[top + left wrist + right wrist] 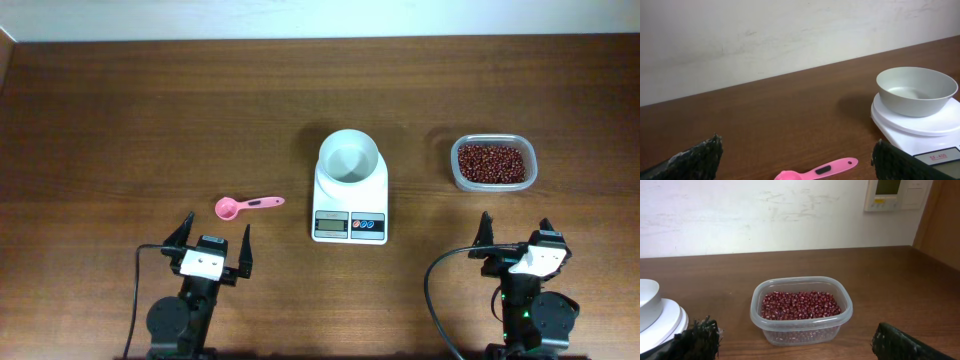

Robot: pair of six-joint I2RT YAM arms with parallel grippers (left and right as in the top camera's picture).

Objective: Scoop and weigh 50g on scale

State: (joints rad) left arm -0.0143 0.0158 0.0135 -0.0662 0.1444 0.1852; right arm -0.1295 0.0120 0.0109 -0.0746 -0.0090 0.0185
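The white scale (350, 208) stands mid-table with an empty white bowl (350, 160) on it. Red-brown beans (490, 163) fill a clear tub to its right. A pink scoop (248, 205) lies on the table left of the scale. My left gripper (217, 228) sits open just in front of the scoop (820, 170), nothing between its fingers (700, 159). The bowl (916, 91) and scale (910, 125) show at the right of the left wrist view. My right gripper (516, 225) is open too, facing the beans (800, 305) from a short distance back.
The clear tub (805, 327) holding the beans is near the table's right side. A white wall runs along the far table edge, with a wall panel (895, 195) on it. Black cables (135, 300) trail beside both arm bases at the front edge.
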